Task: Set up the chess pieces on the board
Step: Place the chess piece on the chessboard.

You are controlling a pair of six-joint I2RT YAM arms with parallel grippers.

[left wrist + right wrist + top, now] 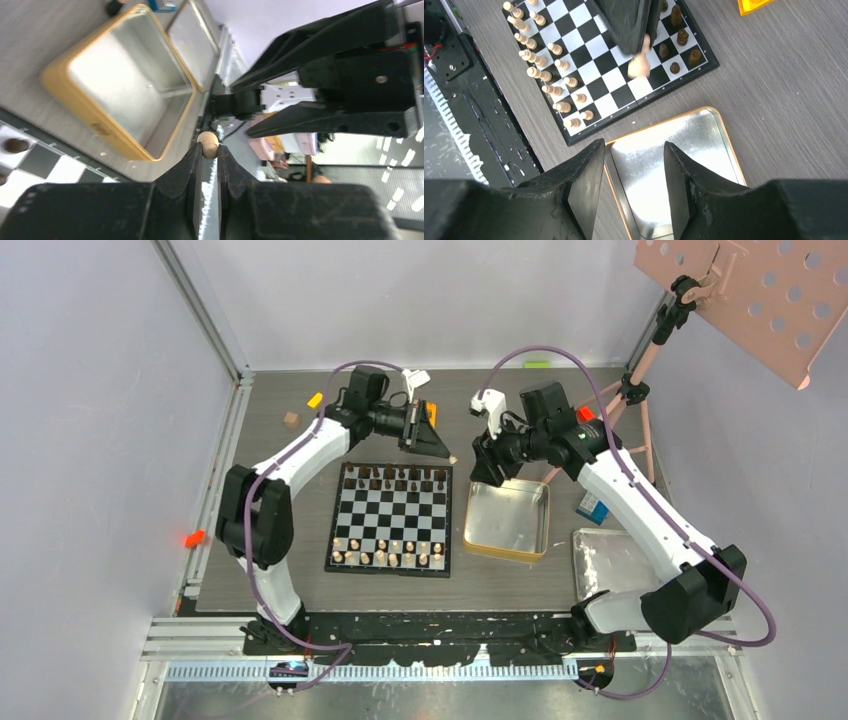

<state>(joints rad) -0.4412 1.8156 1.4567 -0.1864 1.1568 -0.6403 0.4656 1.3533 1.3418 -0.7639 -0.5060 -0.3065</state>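
Grey wood-grain table (290, 580) inside pale walls carries the board (390, 518), with a gold tin (507, 520) just beside it on the right and a silver tray (612, 558) beyond that.

Board status:
- Pale pieces (555, 48) stand in two rows along the near edge. An exact count cannot be made from these views.
- Dark pieces (682, 36) stand along the far edge. Whether both rows are full cannot be told.
- Middle squares are bare.
- The tin shows only bare metal inside; no piece is visible in it.

Tool status:
- Left gripper (209, 151): fingers pressed together on one pale piece (207, 141), pinched at its top. The right wrist view shows this piece hanging above the far right corner of the board, close to the dark pieces and clear of the squares.
- Right gripper (634, 150): fingers apart, nothing between them, positioned above the tin.

Assessment: setup appears nearly complete. The held piece belongs on the pale side, so it probably has to be carried across to a vacant near-edge square and stood upright. Any gaps in the dark rows would then need checking.
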